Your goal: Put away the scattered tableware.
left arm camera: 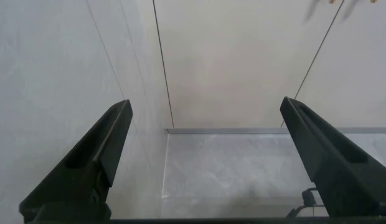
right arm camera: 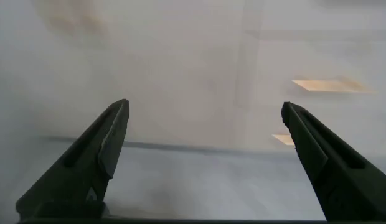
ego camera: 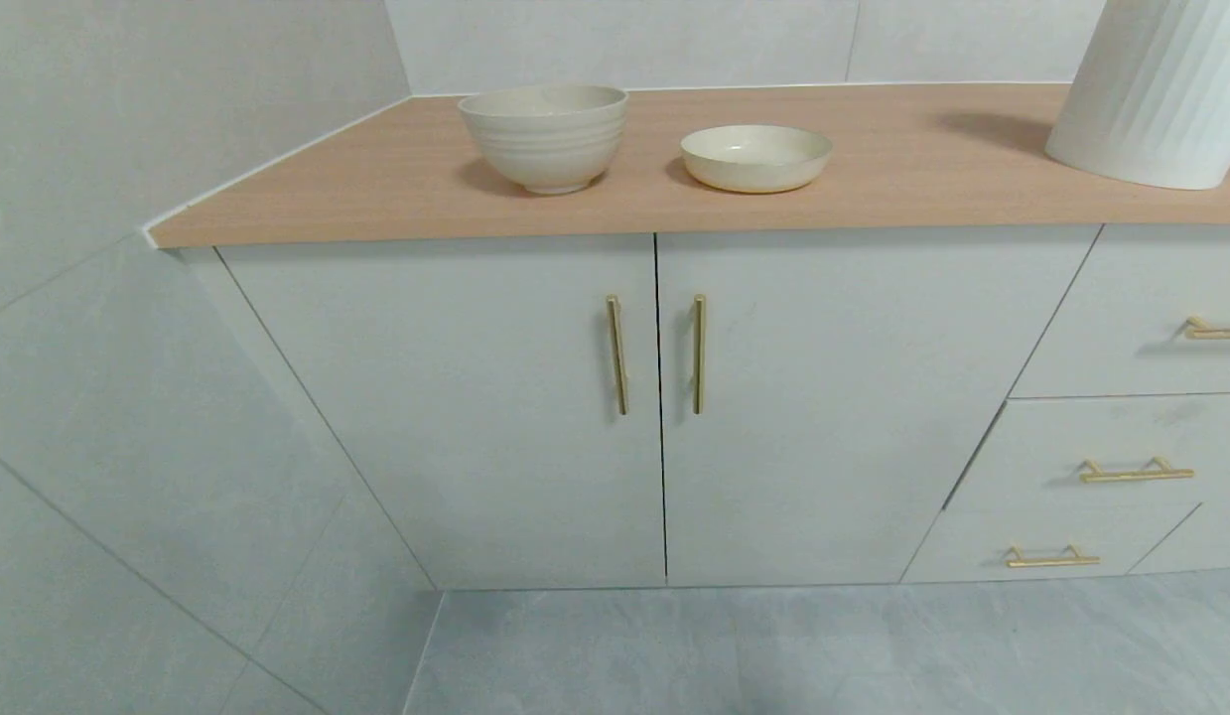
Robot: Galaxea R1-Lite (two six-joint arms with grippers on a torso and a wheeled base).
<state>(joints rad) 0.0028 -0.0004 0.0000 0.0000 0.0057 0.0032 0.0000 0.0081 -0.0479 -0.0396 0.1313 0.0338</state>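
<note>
Both arms hang low in front of the cabinet. The left gripper (left arm camera: 205,102) has its fingers spread wide with nothing between them. Framed in that gap is the foot of a pale cabinet door (left arm camera: 243,62), and below it the grey floor (left arm camera: 243,162). The right gripper (right arm camera: 203,104) is just as wide open and just as empty. Beyond its fingers sit two blurred gold drawer handles (right arm camera: 330,85), off to one side of the gap. So it looks as though the left arm is parked and the right one is moving, each with its fingers released because there is nothing to carry yet.

The tableware is well apart from both sets of fingers, up on the wooden bench (ego camera: 376,199). A deep ribbed bowl (ego camera: 545,134) stands upright. Near it, but not touching, rests a shallow cream dish (ego camera: 755,156), also upright. Farther along the bench stands a tall ribbed white container (ego camera: 1151,89).

Bowl and dish sit above the double doors, and both doors are shut, their gold bar handles (ego camera: 617,355) side by side at the centre seam. My read is that the cupboard behind them is the likely home for these pieces. If so, a door has to be opened first, which would explain the fingers staying low and spread. The task itself looks barely begun. The bowl's thick rim should suit a pinch, while the dish's low sloping wall may slip.
</note>
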